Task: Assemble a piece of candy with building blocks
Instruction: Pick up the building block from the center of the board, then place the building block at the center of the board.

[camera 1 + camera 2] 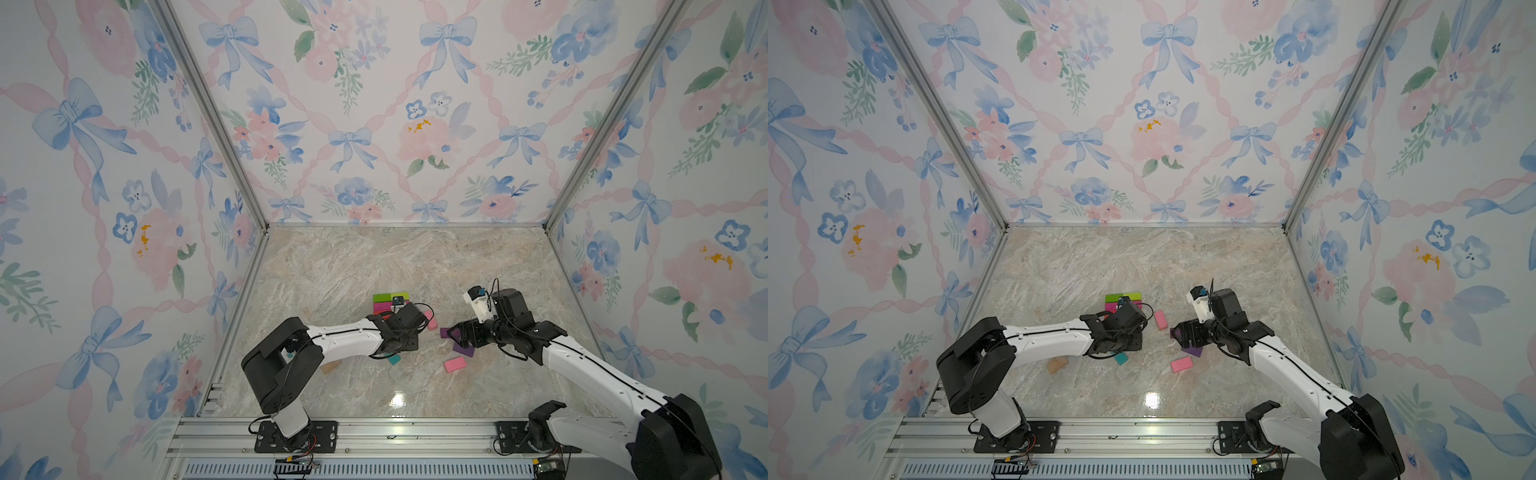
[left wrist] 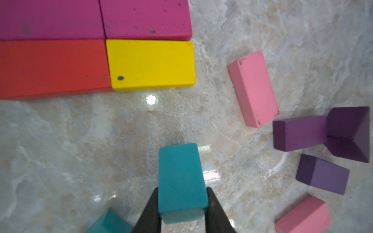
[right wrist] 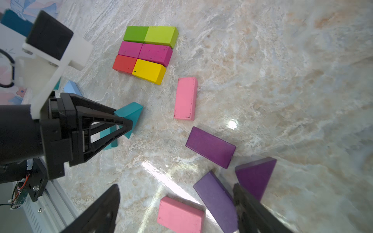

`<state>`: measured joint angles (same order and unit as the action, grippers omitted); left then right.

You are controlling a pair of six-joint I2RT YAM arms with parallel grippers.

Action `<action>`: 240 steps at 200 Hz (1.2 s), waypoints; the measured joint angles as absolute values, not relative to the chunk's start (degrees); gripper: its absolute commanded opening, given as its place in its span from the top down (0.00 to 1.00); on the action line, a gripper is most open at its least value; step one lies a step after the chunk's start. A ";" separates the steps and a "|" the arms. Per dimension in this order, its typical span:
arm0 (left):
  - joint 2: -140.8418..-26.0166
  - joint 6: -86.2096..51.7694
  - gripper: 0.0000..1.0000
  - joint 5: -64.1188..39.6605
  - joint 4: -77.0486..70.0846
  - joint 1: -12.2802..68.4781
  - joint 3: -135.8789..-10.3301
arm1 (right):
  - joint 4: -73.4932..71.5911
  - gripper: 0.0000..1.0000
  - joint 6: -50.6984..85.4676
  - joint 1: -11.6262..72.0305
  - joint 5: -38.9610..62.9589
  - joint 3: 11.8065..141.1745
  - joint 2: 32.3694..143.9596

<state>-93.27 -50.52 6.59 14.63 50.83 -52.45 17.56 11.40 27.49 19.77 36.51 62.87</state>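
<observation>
Your left gripper (image 2: 182, 190) is clamped on a teal block (image 2: 179, 165); ahead of it lies the yellow block (image 2: 151, 64). Your right gripper (image 3: 176, 188) hangs with jaws apart over a pink block (image 3: 179, 215) and a purple block (image 3: 216, 199).

far tabletop (image 1: 395, 257) open, purple blocks (image 3: 210, 147) clutter rt side

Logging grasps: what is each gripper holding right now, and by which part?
Left gripper pinches the teal block by its sides; right gripper holds nothing.
</observation>
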 measured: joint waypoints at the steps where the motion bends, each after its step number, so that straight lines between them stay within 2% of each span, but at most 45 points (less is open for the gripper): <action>1: -93.10 -50.46 0.83 6.46 14.63 50.72 -52.38 | 17.52 0.10 11.33 27.75 19.77 36.51 62.74; 67: -76.40 -38.70 0.88 -15.68 12.91 33.93 -44.80 | 5.72 0.05 4.34 41.43 20.05 36.16 62.02; 115: -71.81 -34.59 0.89 -27.49 13.08 29.04 -40.49 | -2.96 0.05 -3.33 44.03 23.46 39.83 73.97; 157: -69.45 -33.15 0.88 -32.75 12.93 26.35 -38.44 | -5.78 0.05 -7.86 44.71 26.17 46.44 82.39; 240: -68.93 -32.99 0.89 -36.27 12.93 25.82 -38.13 | -5.65 0.10 -11.77 47.48 27.88 51.18 87.94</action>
<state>-68.93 -32.99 -36.27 12.93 25.82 -38.13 -5.65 -11.77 47.48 27.88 51.18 87.94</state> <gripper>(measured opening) 0.320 0.901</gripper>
